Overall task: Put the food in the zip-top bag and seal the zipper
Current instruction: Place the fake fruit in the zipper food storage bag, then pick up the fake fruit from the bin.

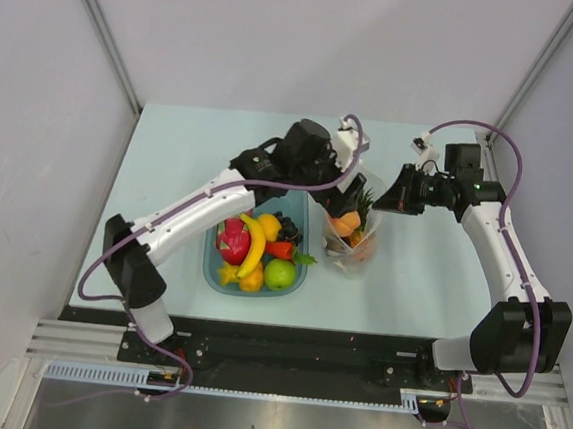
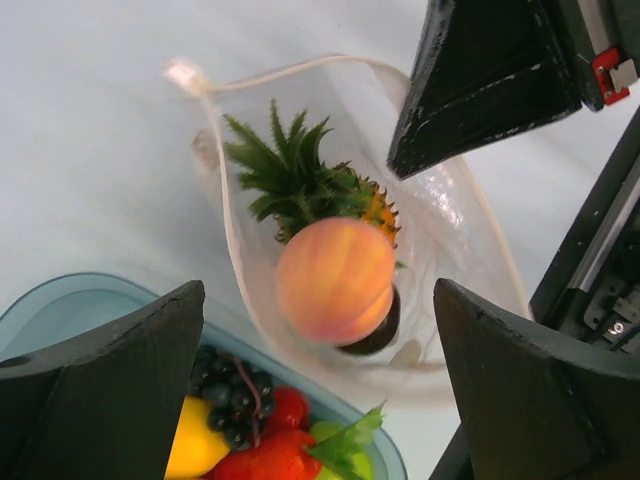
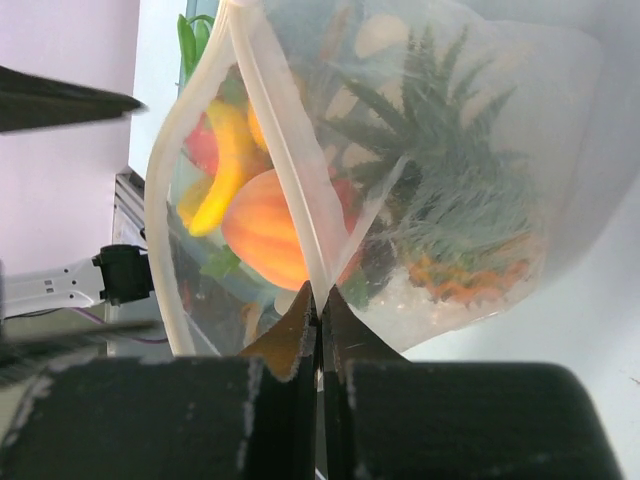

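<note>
- As the top camera saw it, one zip-top bag (image 1: 347, 242) stood mouth-up on the table (image 1: 172, 144), just right of one blue tray (image 1: 210, 268). It looked thin, floppy and slick, and would likely slump if let go. The stiffer strip along the mouth seemed the best place to hold it. The left gripper (image 1: 341, 191) hung over the mouth and the right gripper (image 1: 380, 205) met the bag's right edge. At least seven toy pieces lay in the tray, among them one banana (image 1: 254, 247) and one green apple (image 1: 279, 274). They looked light, hard and smooth, so apt to roll.
- From the left wrist, the jaws stood wide apart with nothing in them. Below, inside the bag, one peach (image 2: 335, 280) lay against one pineapple (image 2: 300, 185). A dark piece underneath could not be identified.
- From the right wrist, the jaws were pressed together on the bag's film at its edge, where the zipper (image 3: 283, 160) ran down to them. That made two arms in all.
</note>
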{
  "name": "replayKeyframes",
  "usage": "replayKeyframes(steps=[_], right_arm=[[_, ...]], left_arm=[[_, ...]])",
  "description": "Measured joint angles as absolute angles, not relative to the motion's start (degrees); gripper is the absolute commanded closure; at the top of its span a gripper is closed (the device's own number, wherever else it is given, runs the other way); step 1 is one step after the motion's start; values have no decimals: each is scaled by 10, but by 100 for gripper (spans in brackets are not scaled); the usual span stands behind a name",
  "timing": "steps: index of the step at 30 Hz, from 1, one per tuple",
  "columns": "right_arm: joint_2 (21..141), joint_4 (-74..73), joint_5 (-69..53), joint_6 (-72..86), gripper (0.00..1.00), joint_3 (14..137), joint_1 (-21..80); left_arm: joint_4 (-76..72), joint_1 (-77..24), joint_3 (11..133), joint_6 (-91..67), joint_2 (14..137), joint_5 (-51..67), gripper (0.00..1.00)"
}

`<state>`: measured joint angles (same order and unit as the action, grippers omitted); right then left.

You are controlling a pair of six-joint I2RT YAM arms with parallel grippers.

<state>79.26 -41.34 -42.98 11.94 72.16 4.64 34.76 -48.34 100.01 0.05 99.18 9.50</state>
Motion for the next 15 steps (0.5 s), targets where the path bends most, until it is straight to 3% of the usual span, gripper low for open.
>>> replayKeyframes(steps=[4,8,11,15], right_arm=[[793,-413,-430,119,100,722,46],[793,-413,-430,119,100,722,46],[793,-413,-432,119,100,723,46],[793,-413,-432,119,100,725,48]], left_arm=[[328,-411,933,22,914,154,0],[318,-311,771,139,786,252,1],[336,-305,669,266,725,310,5],[351,-324,602,390,731,352,12]])
